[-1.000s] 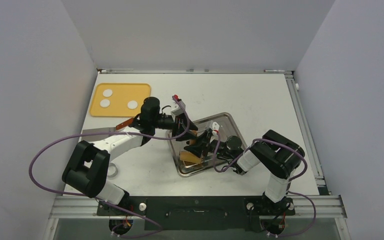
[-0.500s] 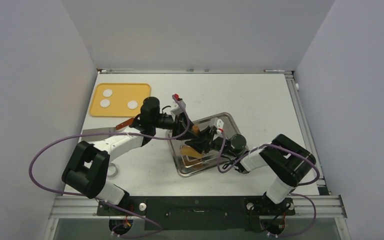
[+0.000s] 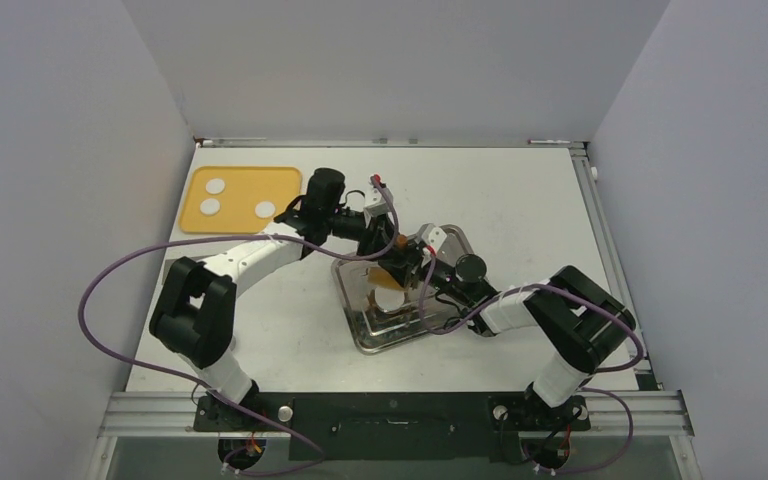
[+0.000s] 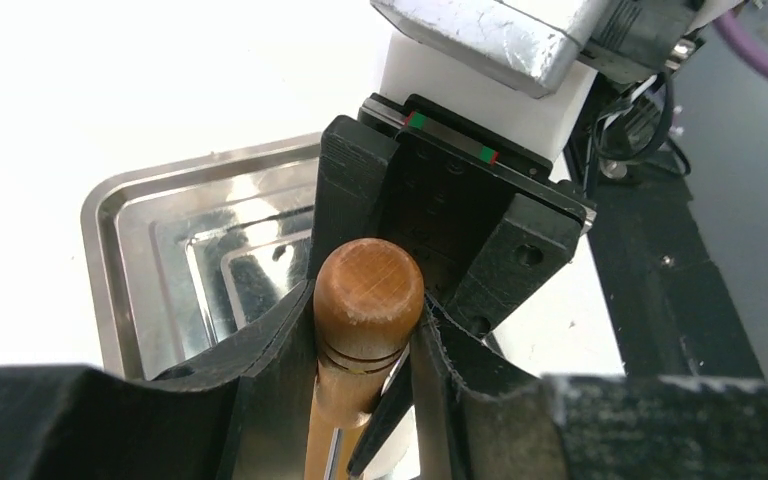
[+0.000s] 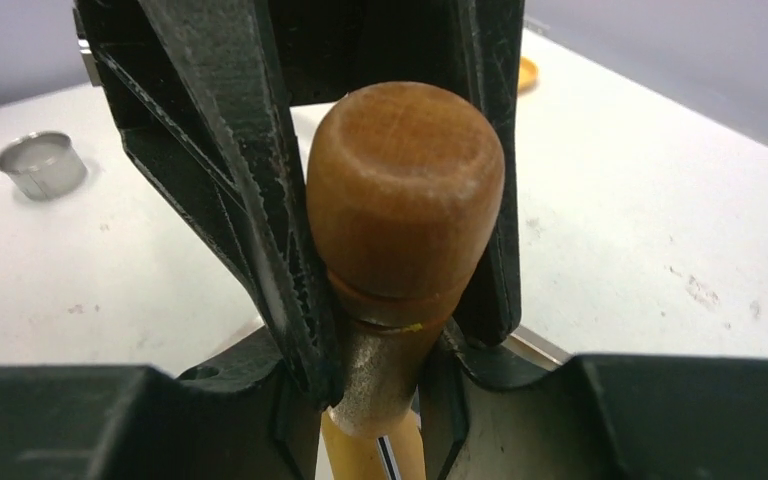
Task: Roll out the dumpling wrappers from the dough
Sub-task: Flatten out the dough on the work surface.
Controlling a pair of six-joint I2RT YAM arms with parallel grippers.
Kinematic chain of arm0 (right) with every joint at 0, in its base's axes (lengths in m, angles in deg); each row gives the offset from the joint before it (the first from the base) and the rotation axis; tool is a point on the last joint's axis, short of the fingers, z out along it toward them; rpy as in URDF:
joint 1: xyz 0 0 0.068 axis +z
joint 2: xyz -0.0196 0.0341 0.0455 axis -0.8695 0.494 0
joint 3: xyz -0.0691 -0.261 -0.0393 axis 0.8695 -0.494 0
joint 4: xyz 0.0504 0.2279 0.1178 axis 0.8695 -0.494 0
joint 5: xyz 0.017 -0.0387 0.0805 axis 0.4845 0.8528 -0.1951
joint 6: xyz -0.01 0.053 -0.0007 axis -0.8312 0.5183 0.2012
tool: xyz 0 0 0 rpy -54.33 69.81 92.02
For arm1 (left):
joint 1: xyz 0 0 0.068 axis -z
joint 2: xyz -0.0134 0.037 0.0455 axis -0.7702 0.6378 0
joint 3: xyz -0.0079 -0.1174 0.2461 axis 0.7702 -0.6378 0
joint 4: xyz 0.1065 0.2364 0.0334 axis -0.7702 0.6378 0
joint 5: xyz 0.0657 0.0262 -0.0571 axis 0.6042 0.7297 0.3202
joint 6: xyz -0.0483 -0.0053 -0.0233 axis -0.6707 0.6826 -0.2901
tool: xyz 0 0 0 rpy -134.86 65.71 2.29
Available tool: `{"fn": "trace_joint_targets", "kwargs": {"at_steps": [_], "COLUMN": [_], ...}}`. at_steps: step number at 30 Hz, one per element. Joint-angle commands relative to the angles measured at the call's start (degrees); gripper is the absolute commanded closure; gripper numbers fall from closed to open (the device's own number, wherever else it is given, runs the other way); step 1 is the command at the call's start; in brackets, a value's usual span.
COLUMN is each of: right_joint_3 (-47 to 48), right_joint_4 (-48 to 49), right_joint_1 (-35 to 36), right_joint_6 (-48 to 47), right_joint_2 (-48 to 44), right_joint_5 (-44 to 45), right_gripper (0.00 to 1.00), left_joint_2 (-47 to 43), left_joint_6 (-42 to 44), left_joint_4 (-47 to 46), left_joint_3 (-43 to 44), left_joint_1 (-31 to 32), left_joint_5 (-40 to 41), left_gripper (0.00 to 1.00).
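Note:
A rolling pin stands upright over the steel tray [image 3: 360, 340], its brown wooden handle [image 3: 393, 266] on top. My left gripper [image 3: 384, 252] is shut on the handle's knob [image 4: 368, 290], and my right gripper [image 3: 410, 270] is shut just under the knob on the wooden neck [image 5: 400, 350]. In the left wrist view the left gripper [image 4: 365, 315] squeezes the knob, with the right gripper's black body behind it. In the right wrist view the right gripper [image 5: 380, 375] sits below the left fingers [image 5: 220, 130]. Three dough pieces [image 3: 216, 186] [image 3: 210, 207] [image 3: 265, 209] lie on the yellow board [image 3: 245, 228]. One dumpling wrapper shows in the tray.
The tray sits mid-table under both grippers. A small shiny metal ring [image 5: 42, 165] stands on the white table to the left in the right wrist view. Purple cables loop off both arms near the front rail.
The rolling pin was already held by its handle. My left gripper closed on its handle and shifted right and back; the right gripper slid toward it.

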Motion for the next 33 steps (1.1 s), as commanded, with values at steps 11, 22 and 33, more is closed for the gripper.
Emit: {"fn": "trace_joint_targets", "kwargs": {"at_steps": [11, 22, 33], "right_joint_3": [-5.34, -5.47, 2.56], "right_joint_4": [9.49, 4.01, -12.78], "right_joint_1": [2.06, 5.22, 6.68], "right_joint_6": [-6.7, -7.86, -10.96], "right_joint_2": [8.56, 5.2, -3.86], "right_joint_5": [3.7, 6.4, 7.58], "right_gripper": [0.92, 0.92, 0.92], "left_joint_2": [3.83, 3.23, -0.98], "left_joint_6": [7.2, 9.81, 8.91], "left_joint_4": [16.54, 18.4, 22.52], "left_joint_3": [-1.22, -2.6, 2.94], "left_joint_1": [0.25, -1.52, -1.49], "left_joint_5": [3.8, -0.64, 3.5], "left_gripper": [1.0, 1.0, 1.0]}}
